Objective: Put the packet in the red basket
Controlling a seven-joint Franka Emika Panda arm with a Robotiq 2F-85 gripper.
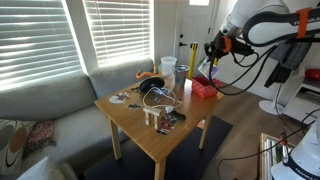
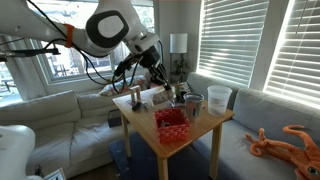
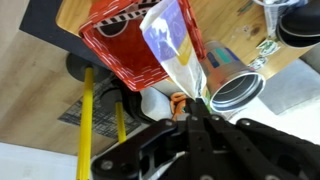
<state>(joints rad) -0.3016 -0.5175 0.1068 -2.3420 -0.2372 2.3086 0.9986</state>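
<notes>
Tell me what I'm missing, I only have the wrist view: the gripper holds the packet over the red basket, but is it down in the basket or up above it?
Observer: Up above it. In an exterior view the gripper hangs over the red basket, clear of its walls. Whether the packet reaches the rim is too small to tell.
Operator: Where does the basket sit on the table?
Observer: At a corner of the table, close to the edges, in both exterior views.

The packet (image 3: 172,45) hangs from the claw (image 3: 196,108) over the red basket (image 3: 118,57).
</notes>
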